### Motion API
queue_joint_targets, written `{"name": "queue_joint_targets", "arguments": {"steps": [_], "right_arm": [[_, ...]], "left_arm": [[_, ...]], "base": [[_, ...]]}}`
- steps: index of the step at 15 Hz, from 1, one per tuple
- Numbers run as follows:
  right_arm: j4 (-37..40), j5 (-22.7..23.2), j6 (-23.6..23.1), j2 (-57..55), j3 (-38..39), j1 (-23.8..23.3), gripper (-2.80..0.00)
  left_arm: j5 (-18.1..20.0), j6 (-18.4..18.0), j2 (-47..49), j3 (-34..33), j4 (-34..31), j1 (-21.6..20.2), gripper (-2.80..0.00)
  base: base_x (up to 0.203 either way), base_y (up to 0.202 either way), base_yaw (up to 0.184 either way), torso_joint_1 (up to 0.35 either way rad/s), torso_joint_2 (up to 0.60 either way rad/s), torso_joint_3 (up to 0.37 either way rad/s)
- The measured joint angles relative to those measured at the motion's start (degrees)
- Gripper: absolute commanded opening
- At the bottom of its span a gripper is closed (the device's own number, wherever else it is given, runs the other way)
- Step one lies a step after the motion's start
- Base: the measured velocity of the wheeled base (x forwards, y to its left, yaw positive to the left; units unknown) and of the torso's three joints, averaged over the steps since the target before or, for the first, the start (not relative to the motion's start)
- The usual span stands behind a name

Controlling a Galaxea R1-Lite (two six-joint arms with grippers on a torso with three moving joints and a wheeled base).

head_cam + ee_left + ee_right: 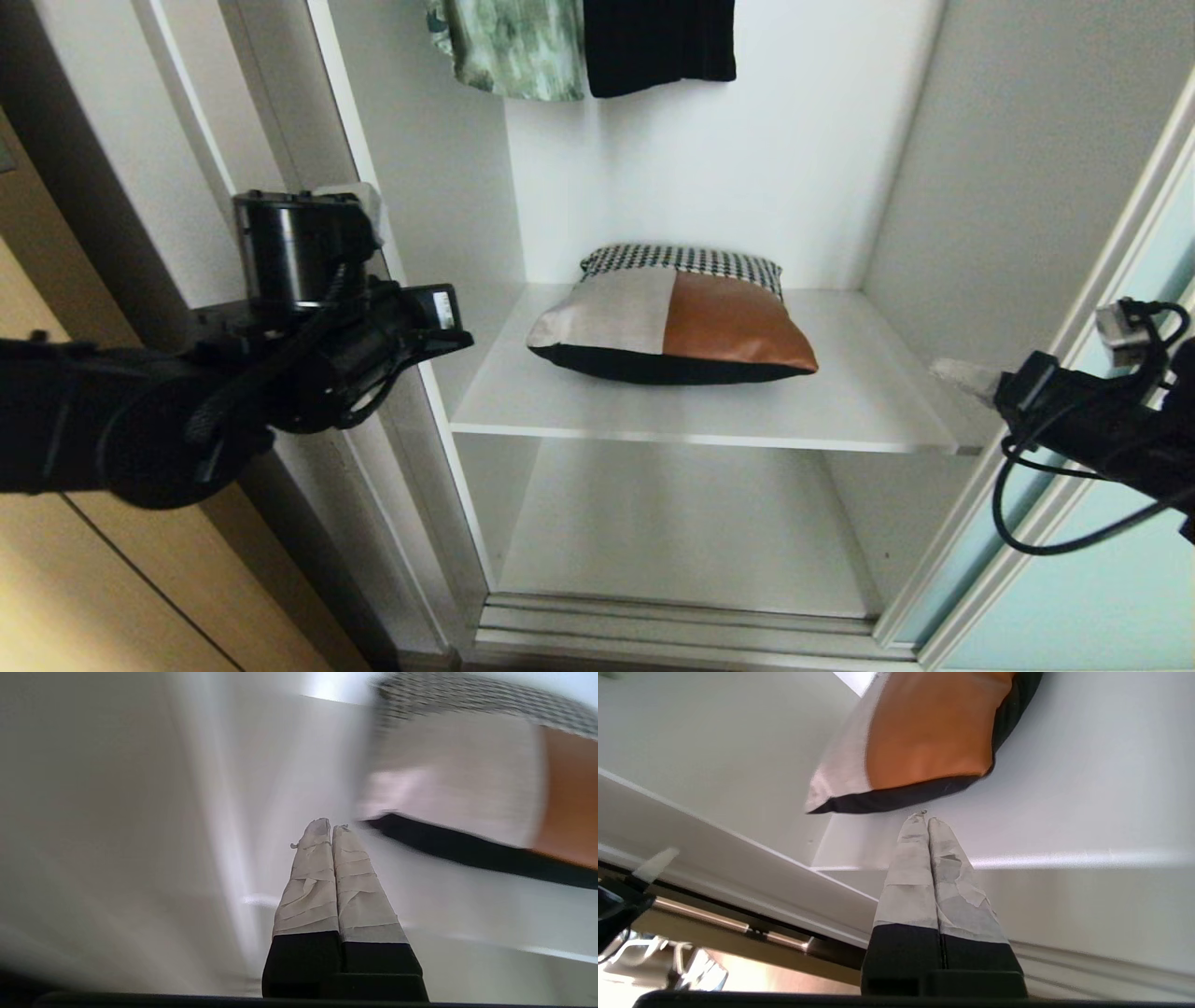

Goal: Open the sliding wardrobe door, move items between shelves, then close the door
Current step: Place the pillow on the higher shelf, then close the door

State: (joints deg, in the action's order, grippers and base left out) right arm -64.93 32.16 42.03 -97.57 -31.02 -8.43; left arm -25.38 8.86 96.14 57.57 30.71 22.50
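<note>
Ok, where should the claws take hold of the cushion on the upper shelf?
Grip the cushion by its left and right edges, one claw per side, coming in from the open front. It lies flat, too wide for one claw, with bare shelf on both sides.

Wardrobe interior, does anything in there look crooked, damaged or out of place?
Nothing stands out. The cushion lies flat on the upper shelf, slightly turned, with garments hanging above. Both grippers, left and right, are shut and empty outside the opening.
</note>
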Motion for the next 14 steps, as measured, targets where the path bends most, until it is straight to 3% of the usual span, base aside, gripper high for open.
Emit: {"name": "queue_joint_targets", "arguments": {"steps": [5, 9, 12, 14], "right_arm": [[13.0, -0.4, -0.3, 23.4, 9.1, -0.7, -2.8], [32.5, -0.5, -0.3, 44.0, 10.7, -1.4, -2.8], [47.1, -0.4, -0.1, 57.7, 10.2, -1.6, -2.8], [55.4, -0.2, 0.1, 65.3, 9.5, -1.6, -2.8]], "left_arm": [[-2.9, -3.0, -21.6, -19.3, 0.5, -0.9, -2.8], [-3.4, -3.7, -39.5, -36.0, 0.2, -9.2, -2.8], [-3.0, -3.9, -52.1, -45.2, -2.4, -17.6, -2.8], [-1.3, -4.2, -60.4, -50.1, -4.1, -20.8, -2.8]], "base": [[0.0, 0.0, 0.0, 0.0, 0.0, 0.0], [0.0, 0.0, 0.0, 0.0, 0.0, 0.0], [0.0, 0.0, 0.0, 0.0, 0.0, 0.0], [0.0, 0.0, 0.0, 0.0, 0.0, 0.0]]}}
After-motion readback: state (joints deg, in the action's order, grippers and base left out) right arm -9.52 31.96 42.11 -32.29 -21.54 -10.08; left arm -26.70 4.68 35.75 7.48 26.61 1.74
